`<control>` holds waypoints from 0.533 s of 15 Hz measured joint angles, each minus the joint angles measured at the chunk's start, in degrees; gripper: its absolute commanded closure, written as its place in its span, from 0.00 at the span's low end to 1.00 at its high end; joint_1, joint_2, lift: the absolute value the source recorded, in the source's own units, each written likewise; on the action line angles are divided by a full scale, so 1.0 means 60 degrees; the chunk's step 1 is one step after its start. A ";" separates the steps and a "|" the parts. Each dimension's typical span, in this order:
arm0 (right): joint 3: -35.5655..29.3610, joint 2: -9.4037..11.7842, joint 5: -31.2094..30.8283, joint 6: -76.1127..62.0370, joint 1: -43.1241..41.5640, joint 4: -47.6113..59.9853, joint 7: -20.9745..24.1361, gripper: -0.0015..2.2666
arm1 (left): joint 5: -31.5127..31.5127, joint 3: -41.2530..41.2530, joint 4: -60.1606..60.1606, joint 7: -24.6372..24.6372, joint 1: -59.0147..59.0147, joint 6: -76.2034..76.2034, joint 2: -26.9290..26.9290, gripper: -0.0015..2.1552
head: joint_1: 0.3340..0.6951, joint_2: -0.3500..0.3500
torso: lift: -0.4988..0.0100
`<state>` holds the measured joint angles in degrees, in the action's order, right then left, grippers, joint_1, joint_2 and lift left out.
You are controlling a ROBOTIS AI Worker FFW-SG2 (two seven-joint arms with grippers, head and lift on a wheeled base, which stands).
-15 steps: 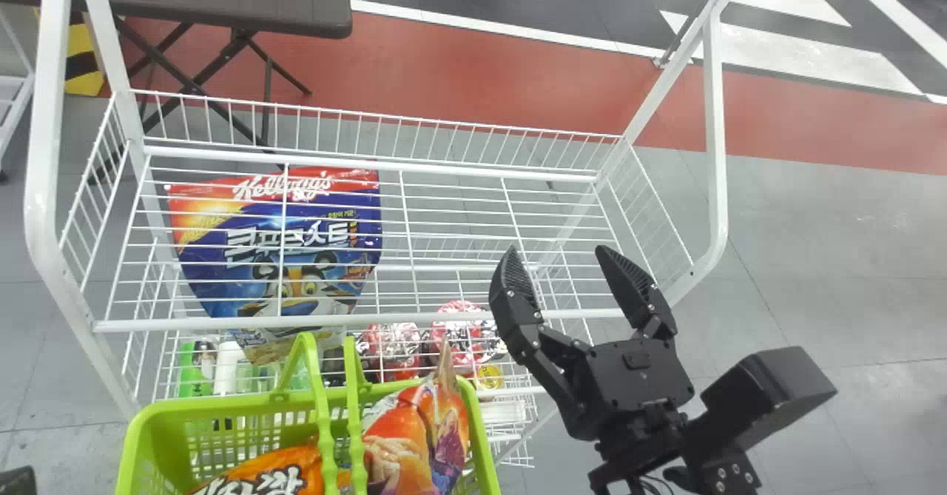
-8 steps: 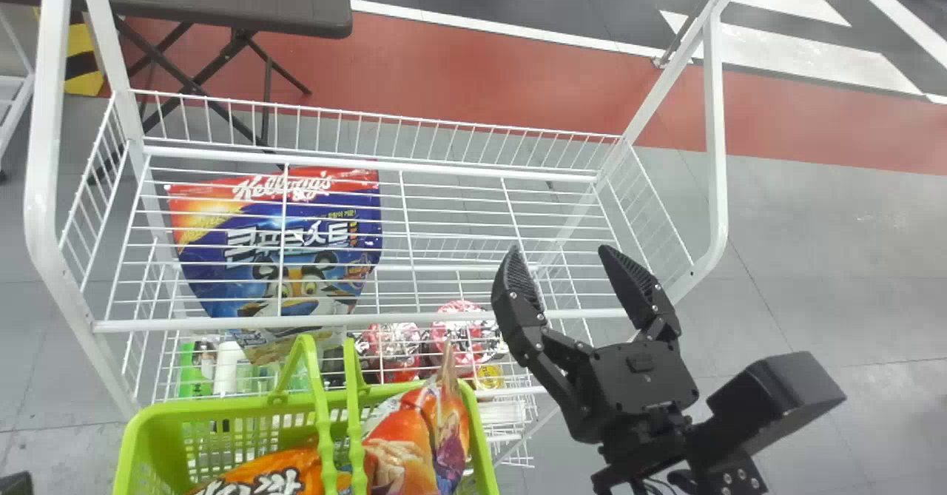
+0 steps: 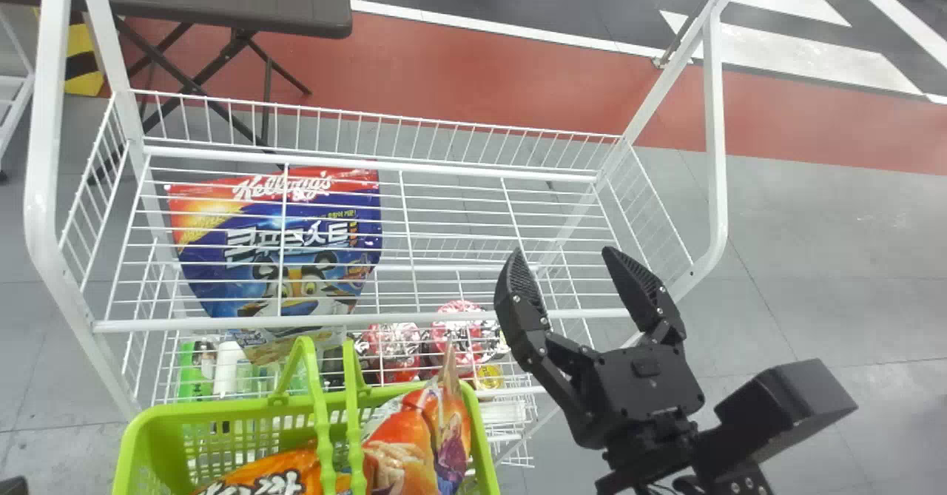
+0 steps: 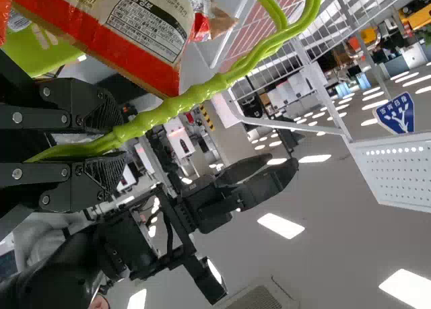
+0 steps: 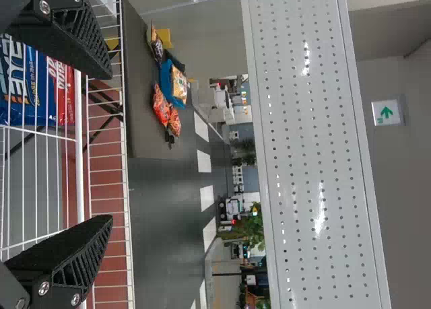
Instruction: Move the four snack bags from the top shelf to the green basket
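The right claw [image 3: 562, 250] is spread wide. From it, the green basket [image 3: 142, 443] with snack bags [image 3: 405, 443] inside is at eight o'clock; the left claw [image 4: 111, 139] pinches its handles [image 4: 182, 101]. A big blue bag [image 3: 266, 280] is at nine o'clock, under the wire shelf [image 3: 444, 318].

Snack bags [image 3: 407, 447] sit in the basket [image 3: 135, 443] (before the shelf [image 3: 444, 318]).

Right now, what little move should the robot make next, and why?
I'd probably ease the right gripper back from the top shelf, while the left gripper holds the handle. The right one is open and empty, snack bags lie in the green basket, and the blue bag sits beneath the top shelf's wires, so likely isn't wanted.
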<state>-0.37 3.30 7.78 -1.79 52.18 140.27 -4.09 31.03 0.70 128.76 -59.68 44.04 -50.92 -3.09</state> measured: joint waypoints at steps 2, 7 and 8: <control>-0.0009 0.0018 0.0024 -0.0025 0.0019 0.0000 0.0031 0.03 | 0.0000 0.0000 0.0065 0.0000 0.0045 0.0002 0.0001 0.46 | 1.00 0.00 | 0.98; -0.0027 0.0021 0.0040 -0.0046 0.0103 0.0041 0.0108 0.03 | 0.0000 0.0006 0.0088 0.0001 0.0058 -0.0001 0.0002 0.46 | 1.00 0.00 | 0.98; -0.0027 0.0021 0.0046 -0.0054 0.0111 0.0042 0.0118 0.03 | 0.0000 0.0020 0.0096 0.0003 0.0058 0.0000 0.0002 0.46 | 1.00 0.00 | 0.98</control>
<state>-0.53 3.43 8.05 -2.11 52.85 140.53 -3.38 31.03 0.82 129.33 -59.66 44.39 -50.91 -3.07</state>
